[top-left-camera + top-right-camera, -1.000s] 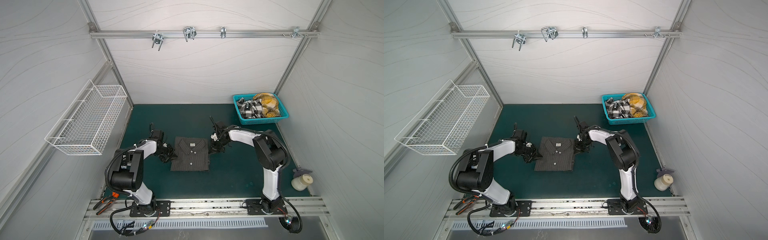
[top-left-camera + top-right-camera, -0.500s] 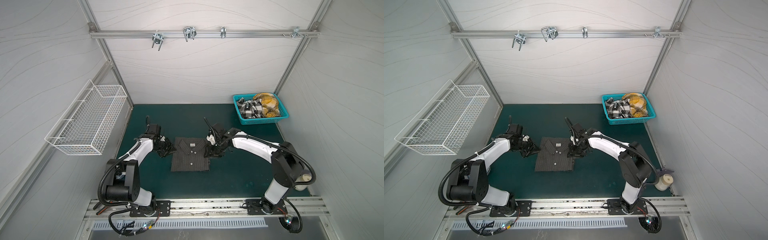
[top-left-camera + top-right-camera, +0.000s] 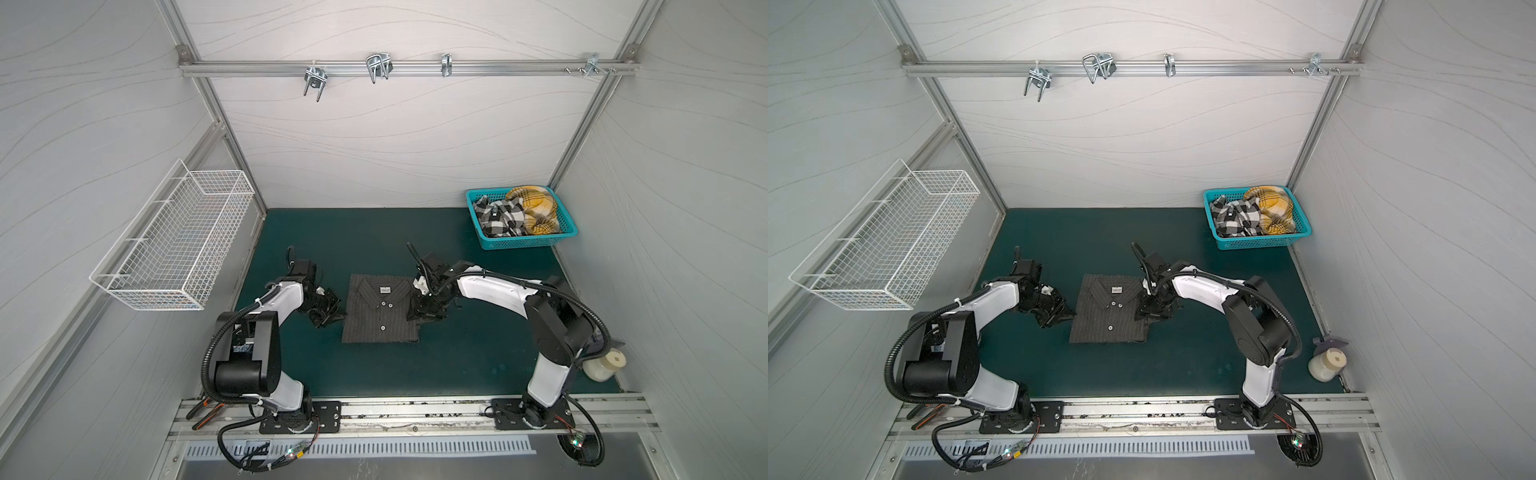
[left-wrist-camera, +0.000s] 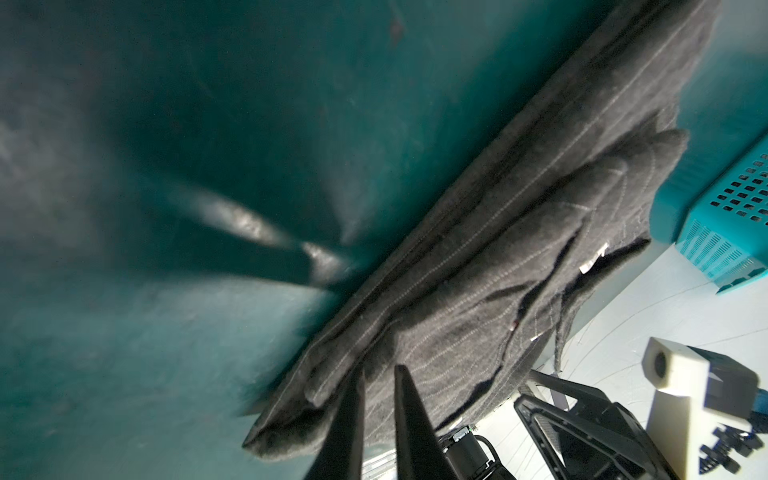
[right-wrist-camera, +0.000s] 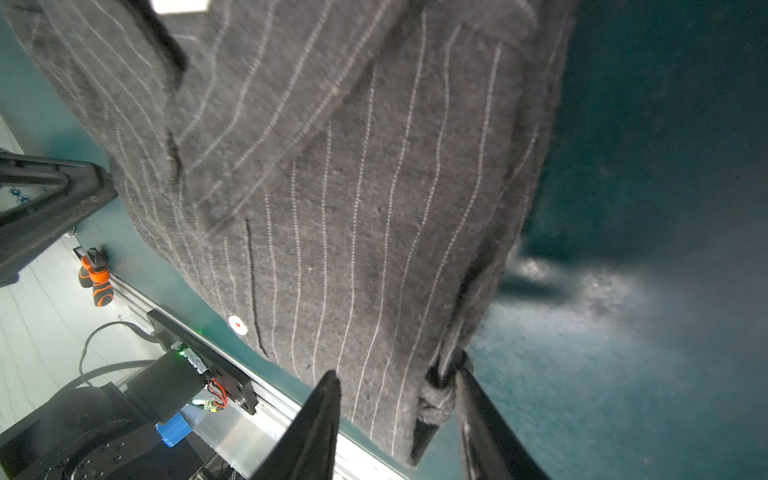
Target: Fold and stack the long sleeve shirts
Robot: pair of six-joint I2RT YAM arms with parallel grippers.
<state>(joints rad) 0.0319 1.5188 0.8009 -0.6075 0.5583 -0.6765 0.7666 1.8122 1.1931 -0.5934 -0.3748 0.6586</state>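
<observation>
The folded pinstriped shirt (image 3: 380, 316) is looking soft and light; it is best pinched by its layered edges. At its 3 o'clock the right claw (image 5: 397, 368) is gaping, empty; at 9 o'clock the left claw (image 4: 379, 370) is sitting almost closed, grip unclear.

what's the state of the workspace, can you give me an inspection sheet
surface: dark green mat, no spills seen
job's things: pinstripe shirt folded flat mid-mat; black-and-white plaid shirt and yellow plaid shirt crumpled in teal basket
clutter: pale jar at mat's right edge; orange-handled tool on front rail
grippers: left gripper jaws nearly together at shirt's left edge, grip unclear; right gripper open, straddling its right edge
cables: black conduit on left arm and right arm; loose wires by the bases
surroundings: wire basket on left wall; hook rail on back wall
</observation>
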